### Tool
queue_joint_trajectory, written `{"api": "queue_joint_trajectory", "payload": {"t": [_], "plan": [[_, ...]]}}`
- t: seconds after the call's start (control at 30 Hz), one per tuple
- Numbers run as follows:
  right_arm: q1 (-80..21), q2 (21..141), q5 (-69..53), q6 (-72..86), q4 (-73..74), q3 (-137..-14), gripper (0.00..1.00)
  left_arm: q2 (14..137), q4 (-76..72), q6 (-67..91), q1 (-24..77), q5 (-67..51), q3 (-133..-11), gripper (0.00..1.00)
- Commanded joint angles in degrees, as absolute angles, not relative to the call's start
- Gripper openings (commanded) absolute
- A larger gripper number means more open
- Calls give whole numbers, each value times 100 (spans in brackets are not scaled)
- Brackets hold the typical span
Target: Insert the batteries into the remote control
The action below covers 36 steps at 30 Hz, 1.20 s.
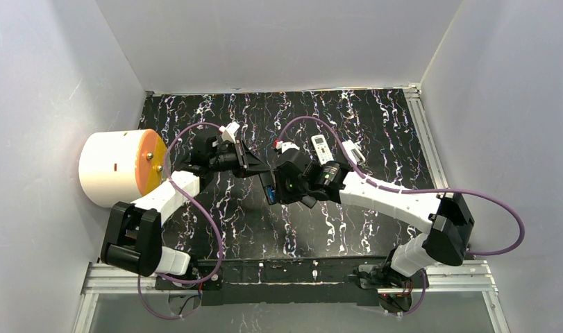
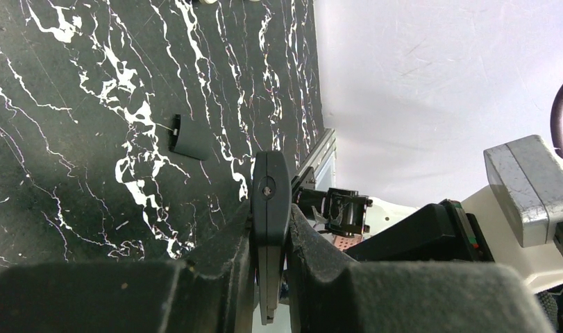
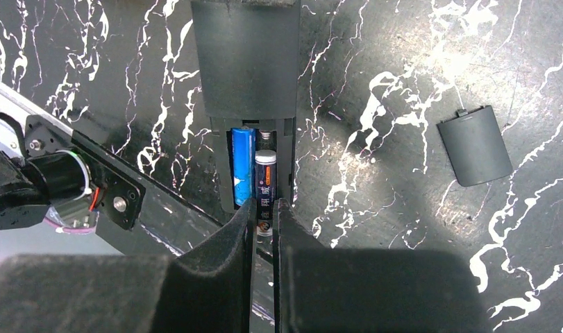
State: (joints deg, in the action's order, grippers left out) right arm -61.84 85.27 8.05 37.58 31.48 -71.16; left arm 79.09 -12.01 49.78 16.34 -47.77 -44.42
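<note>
I am holding the black remote (image 3: 247, 62) up off the table with the left gripper (image 2: 270, 216). Its fingers are clamped tight on the body, so the open battery bay is facing the other arm and cannot slide away under a push. The right gripper (image 3: 264, 211) is pinching the lower end of the dark battery (image 3: 265, 182), fingers drawn nearly together on it. I am reading this as the seating step: the cell is lying along the right-hand slot, top end pointing to 12 o'clock toward the spring. The bay is holding two cells, with the blue battery (image 3: 243, 163) sitting in the left slot, just beside the dark one. The battery cover (image 3: 474, 144) is lying on the marble table (image 3: 375, 83) at 3 o'clock of the bay, well apart, probably waiting for refitting. In the top view a white remote (image 1: 320, 148) is lying at 1 o'clock of the grippers
</note>
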Motion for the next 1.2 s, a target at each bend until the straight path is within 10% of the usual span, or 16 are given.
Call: {"api": "queue_joint_trajectory", "payload": {"t": [0.0,1.17], "plan": [[-6169,8592,909,3830,3231,-7341,15,7750,-1335,5085,1600,-4972,-4421,0],[-6165,8428,937,3792,3454,-7759,35,7934,-1441,5156,1536,-5078,-4434,0]]}}
